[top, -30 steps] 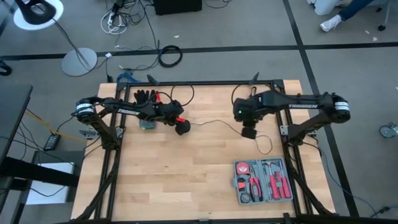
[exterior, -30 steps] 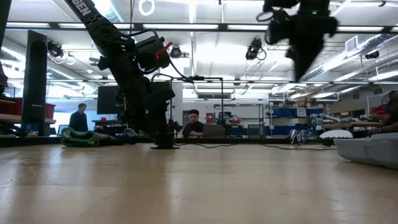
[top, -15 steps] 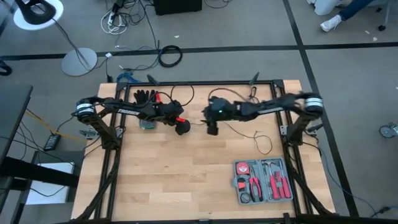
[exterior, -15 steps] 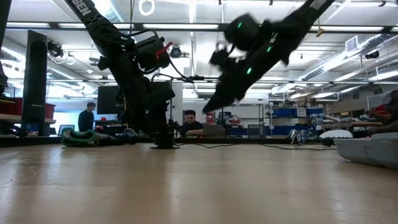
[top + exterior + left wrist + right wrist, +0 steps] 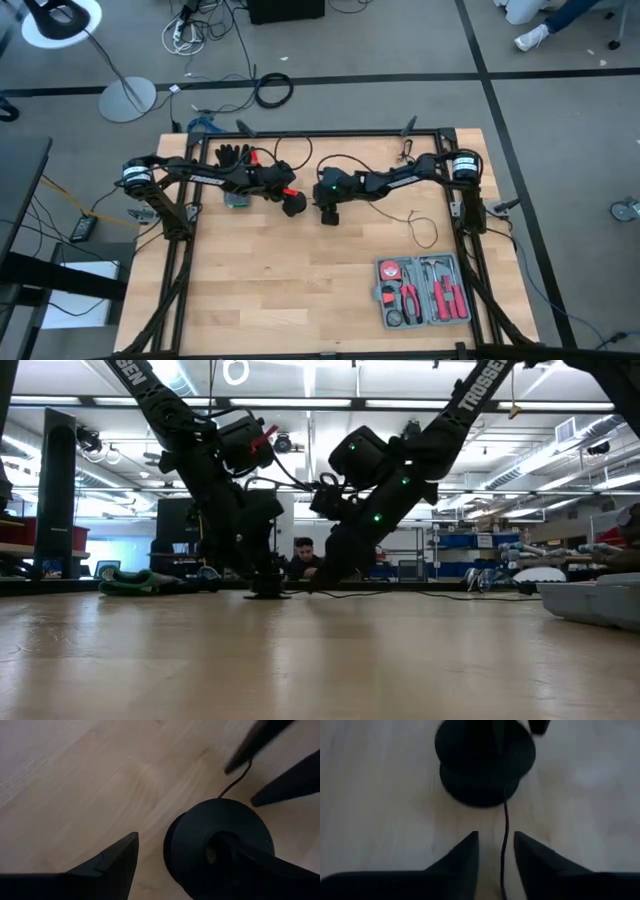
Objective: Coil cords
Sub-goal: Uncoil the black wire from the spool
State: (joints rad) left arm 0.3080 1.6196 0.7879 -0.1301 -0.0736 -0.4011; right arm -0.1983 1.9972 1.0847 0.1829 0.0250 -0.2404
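Note:
The cord is a thin black wire [image 5: 505, 822] ending in a round black disc [image 5: 235, 817] that lies flat on the wooden table, left of centre. My left gripper [image 5: 175, 842] is open at the disc. One of its fingers [image 5: 115, 865] stands beside the disc and the other [image 5: 250, 862] reaches over the disc's top. My right gripper [image 5: 495, 837] is open and low over the table just right of the disc. Its fingers stand on either side of the wire, apart from it. The wire's far part lies in a loose loop [image 5: 428, 235] on the table's right half. My left gripper has one finger over the middle of the disc's top [image 5: 212, 851], slanting down from the table's left. Whether that finger touches the disc I cannot tell. The disc lies flat on the table.
A grey tool case [image 5: 423, 292] with red-handled pliers lies open near the right front. A black glove [image 5: 236, 154] lies at the far left edge, with a small green thing [image 5: 237, 201] below the left arm. A person [image 5: 303, 555] sits in the room beyond the table.
My right gripper has swung from the table's right half toward its left edge and come down. It now stands at the wire beside the disc. The disc has stayed where it was.

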